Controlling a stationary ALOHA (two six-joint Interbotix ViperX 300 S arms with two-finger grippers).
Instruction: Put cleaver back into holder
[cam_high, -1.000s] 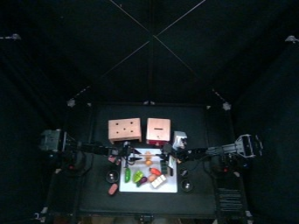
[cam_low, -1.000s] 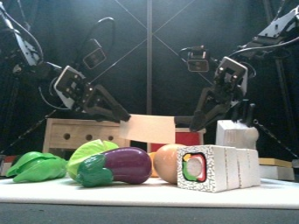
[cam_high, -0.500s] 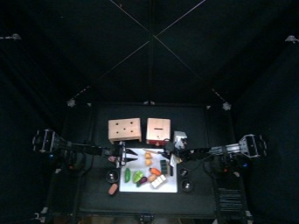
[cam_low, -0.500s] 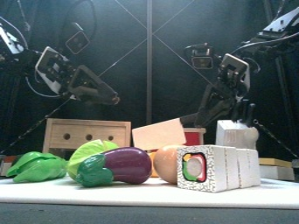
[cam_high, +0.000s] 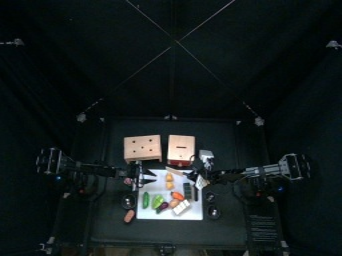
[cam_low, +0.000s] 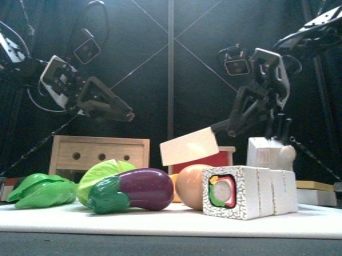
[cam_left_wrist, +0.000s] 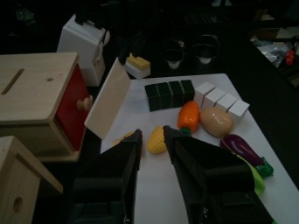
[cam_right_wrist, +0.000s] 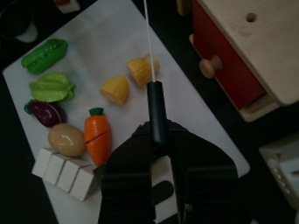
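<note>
The cleaver (cam_low: 198, 147) is a pale flat blade, tilted and off the board, in front of the holder (cam_low: 214, 157). In the right wrist view its blade (cam_right_wrist: 149, 39) shows edge-on, and my right gripper (cam_right_wrist: 156, 129) is shut on its dark handle. The holder (cam_left_wrist: 35, 96) is a pale wooden block with a slot on top and a red front with a knob. It is the narrower block (cam_high: 183, 149) in the top view. My left gripper (cam_left_wrist: 152, 138) stands open beside the blade (cam_left_wrist: 111, 101), holding nothing.
A wider wooden block with dark holes (cam_low: 80, 155) stands left of the holder. Toy foods lie on the white board (cam_left_wrist: 193, 188): aubergine (cam_low: 140, 188), green leaves (cam_low: 47, 190), sushi roll (cam_low: 247, 192), carrot (cam_right_wrist: 97, 136). A white block (cam_low: 271, 153) stands at the right.
My left gripper has risen and drawn back to the left. The right gripper has closed on the handle, and the blade has moved right and tipped up.
</note>
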